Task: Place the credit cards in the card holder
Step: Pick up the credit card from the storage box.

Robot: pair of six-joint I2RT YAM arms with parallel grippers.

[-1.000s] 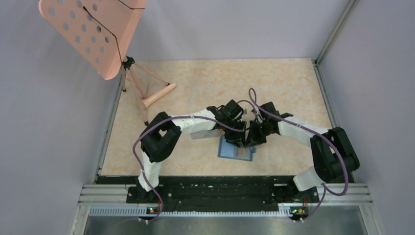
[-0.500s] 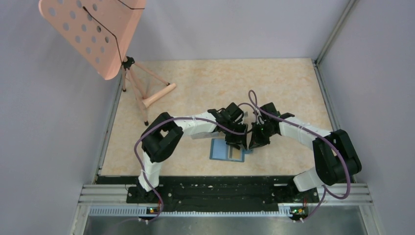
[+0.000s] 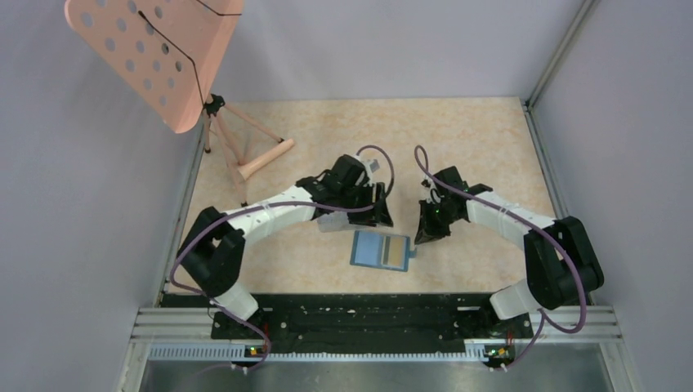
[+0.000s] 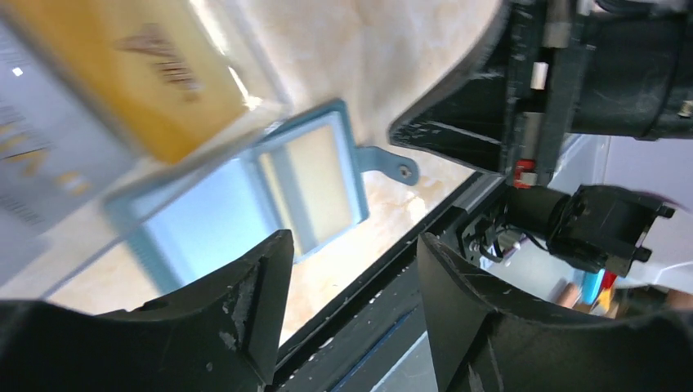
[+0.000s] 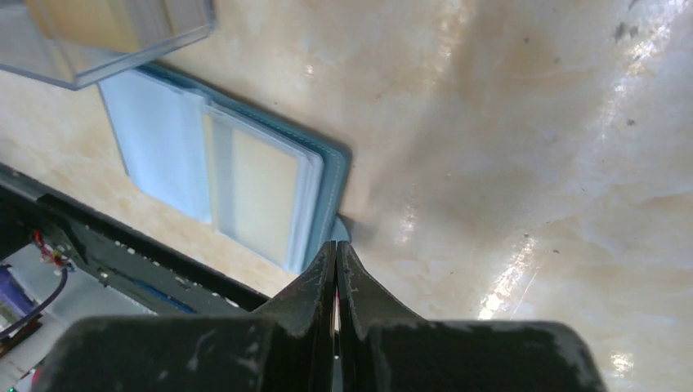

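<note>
The card holder lies open on the table, light blue inside. An orange-yellow credit card sits in its right pocket, and the left wrist view shows this pocketed card too. My left gripper hovers open and empty just behind the card holder. My right gripper is shut, its tips at the snap tab on the card holder's right edge. More credit cards, one orange-yellow and one greyish, lie in a clear box.
The clear plastic box sits just left of and behind the card holder, partly under my left arm. A pink music stand stands at the back left. The black base rail runs close along the card holder's near side.
The card holder slid a little left, then stayed. My left gripper opened wider and drew back and left off it, leaving the orange-yellow card in the pocket. The right gripper stayed shut.
</note>
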